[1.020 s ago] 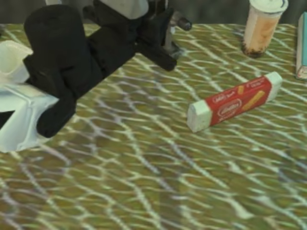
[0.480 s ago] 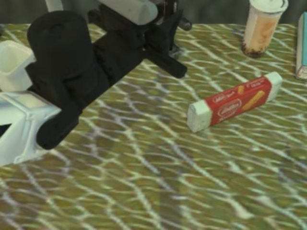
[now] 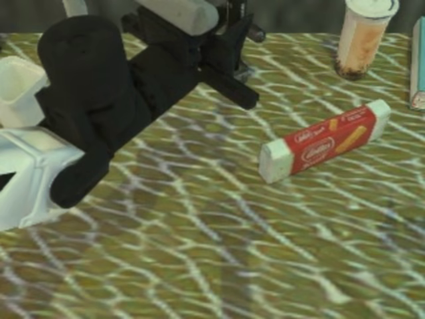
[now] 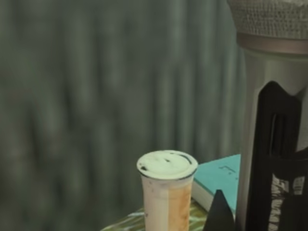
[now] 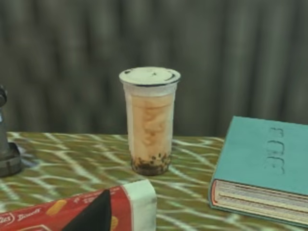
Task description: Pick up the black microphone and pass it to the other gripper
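table [image 3: 199, 252]: green and yellow net pattern
biscuit pack [image 3: 325, 139]: red, lying flat right of middle
left tool [image 3: 229, 60]: up above the table's back-left, open at the microphone [image 4: 262, 96], which still stands on the table, mesh head up
right tool [image 5: 96, 211]: out of the top view, short of the biscuit pack, can't tell its state
cup [image 3: 362, 40]: back right, upright, lid on
book [image 3: 418, 60]: teal, just right of the cup
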Controlling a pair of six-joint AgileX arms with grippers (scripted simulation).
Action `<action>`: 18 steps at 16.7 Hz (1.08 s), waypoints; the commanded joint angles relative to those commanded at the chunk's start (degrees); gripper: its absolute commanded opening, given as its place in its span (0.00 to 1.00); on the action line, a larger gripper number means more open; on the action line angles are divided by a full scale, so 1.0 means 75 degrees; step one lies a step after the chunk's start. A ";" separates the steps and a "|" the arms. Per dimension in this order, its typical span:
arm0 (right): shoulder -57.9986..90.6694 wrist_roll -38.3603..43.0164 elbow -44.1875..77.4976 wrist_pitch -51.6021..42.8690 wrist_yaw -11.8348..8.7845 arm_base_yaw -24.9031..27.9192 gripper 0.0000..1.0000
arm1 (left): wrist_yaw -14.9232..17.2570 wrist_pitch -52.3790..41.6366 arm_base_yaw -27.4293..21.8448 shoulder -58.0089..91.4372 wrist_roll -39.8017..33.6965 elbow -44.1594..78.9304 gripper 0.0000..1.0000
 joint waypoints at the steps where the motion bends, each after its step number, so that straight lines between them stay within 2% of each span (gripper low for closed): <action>1: 0.0321 0.0001 0.0189 0.0139 -0.0006 0.0198 1.00 | 0.0000 0.0000 0.0000 0.0000 0.0000 0.0000 0.00; 13: 0.6701 0.0085 0.4012 0.3061 -0.0126 0.3726 1.00 | 0.0000 0.0000 0.0000 0.0000 0.0000 0.0000 0.00; 18: 0.8362 0.0049 0.4960 0.3770 -0.0186 0.4692 1.00 | 0.0000 0.0000 0.0000 0.0000 0.0000 0.0000 0.00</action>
